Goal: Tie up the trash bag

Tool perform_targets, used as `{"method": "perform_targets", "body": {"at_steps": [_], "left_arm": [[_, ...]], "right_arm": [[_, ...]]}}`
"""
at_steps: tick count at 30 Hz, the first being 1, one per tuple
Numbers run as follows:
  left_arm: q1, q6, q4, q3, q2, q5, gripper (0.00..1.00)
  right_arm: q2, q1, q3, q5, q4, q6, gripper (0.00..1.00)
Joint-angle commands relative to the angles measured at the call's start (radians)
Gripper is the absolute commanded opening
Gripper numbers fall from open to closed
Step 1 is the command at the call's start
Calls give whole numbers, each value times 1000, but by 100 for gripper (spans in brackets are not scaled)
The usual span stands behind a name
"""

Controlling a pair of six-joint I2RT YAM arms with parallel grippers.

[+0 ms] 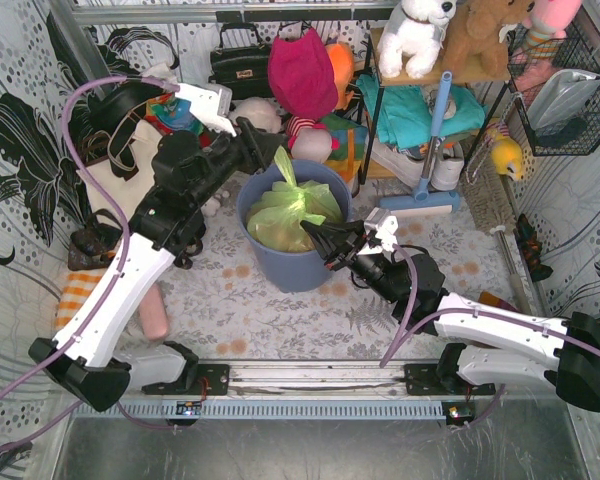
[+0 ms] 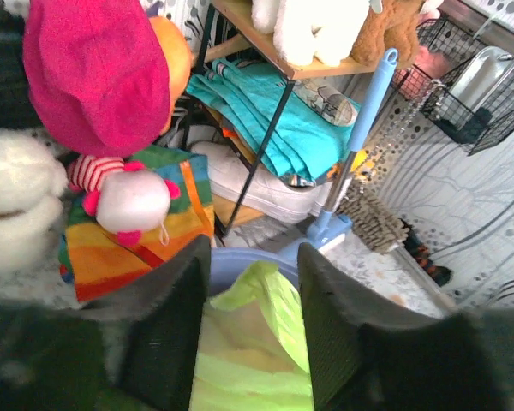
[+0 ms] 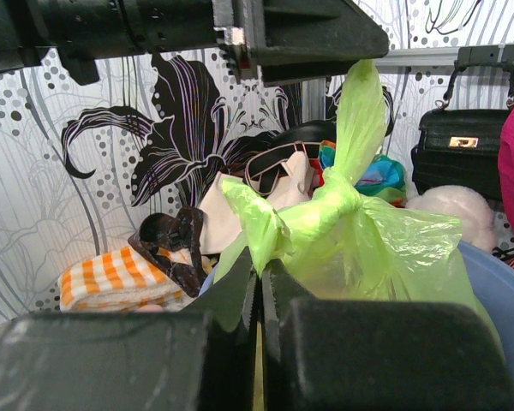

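The light-green trash bag (image 1: 288, 215) sits in the blue-grey bin (image 1: 280, 268) at mid table. Its top is gathered into a knot (image 3: 338, 205), with one tail standing up (image 3: 360, 103) and a side ear (image 3: 261, 218). My right gripper (image 1: 318, 236) reaches in from the right over the bin's rim. It is shut on that side ear (image 3: 263, 276). My left gripper (image 1: 272, 150) hovers over the bin's far-left rim, open, with the upright tail (image 2: 255, 334) between its wide-apart fingers (image 2: 167, 330). Tan paper shows faintly through the plastic.
A black handbag (image 1: 238, 62), a magenta cloth (image 1: 302, 72) and soft toys crowd the back. A shelf with teal cloth (image 1: 415, 110) and a blue-handled brush (image 1: 435, 130) stand right of the bin. An orange checked cloth (image 1: 80, 295) lies at the left.
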Motion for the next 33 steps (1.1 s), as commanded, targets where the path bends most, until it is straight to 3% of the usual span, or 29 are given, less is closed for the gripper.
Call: {"method": "perform_targets", "body": {"at_steps": [1, 7, 9, 19, 23, 26, 30, 33], "left_arm": [[-2, -103, -55, 25, -68, -18, 58], [-1, -224, -87, -40, -100, 1, 69], [-2, -264, -60, -67, -101, 42, 76], [-1, -330, 143, -191, -73, 101, 76], [-1, -321, 215, -190, -50, 112, 65], [0, -314, 238, -167, -28, 138, 49], [-1, -310, 243, -155, -13, 153, 27], [-1, -309, 242, -155, -14, 159, 19]], "right_arm": [[2, 1, -9, -15, 41, 18, 0], [10, 1, -6, -27, 54, 18, 0], [13, 1, -4, -28, 57, 18, 0], [10, 1, -6, -28, 60, 21, 0], [-17, 1, 0, -12, 15, -8, 0], [-35, 1, 5, 10, -10, -42, 12], [-34, 0, 21, 33, -18, -98, 9], [-21, 1, 33, 32, -2, -130, 10]]}}
